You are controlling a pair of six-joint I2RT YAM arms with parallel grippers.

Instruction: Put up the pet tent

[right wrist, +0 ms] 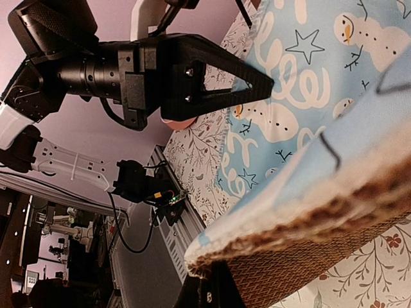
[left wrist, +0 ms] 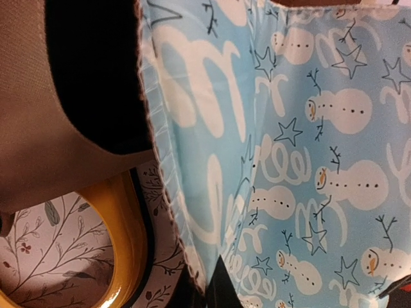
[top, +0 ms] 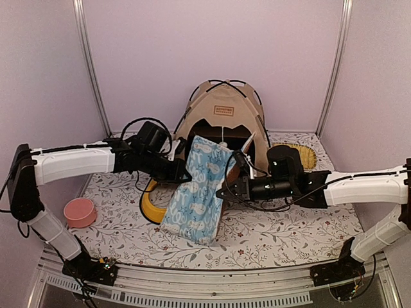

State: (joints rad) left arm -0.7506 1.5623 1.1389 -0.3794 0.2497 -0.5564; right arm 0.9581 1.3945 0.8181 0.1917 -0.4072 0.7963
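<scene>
Left tool (top: 182, 162) and right tool (top: 232, 172) each clench a side edge of the blue snowman mat (top: 196, 192), holding it up before the pet tent (top: 221, 119), which stands erected at the rear of the worktop (top: 276, 231). We judge laying the mat inside remains.

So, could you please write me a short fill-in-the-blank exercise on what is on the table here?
1. The blue mat is printed with stars and white ____.
2. The pet tent stands upright ____ the mat, by the rear wall.
3. The small bowl near the left arm is ____.
4. Partly hidden by the mat lies a ____ tray.

Missing words: snowmen; behind; pink; yellow.
</scene>
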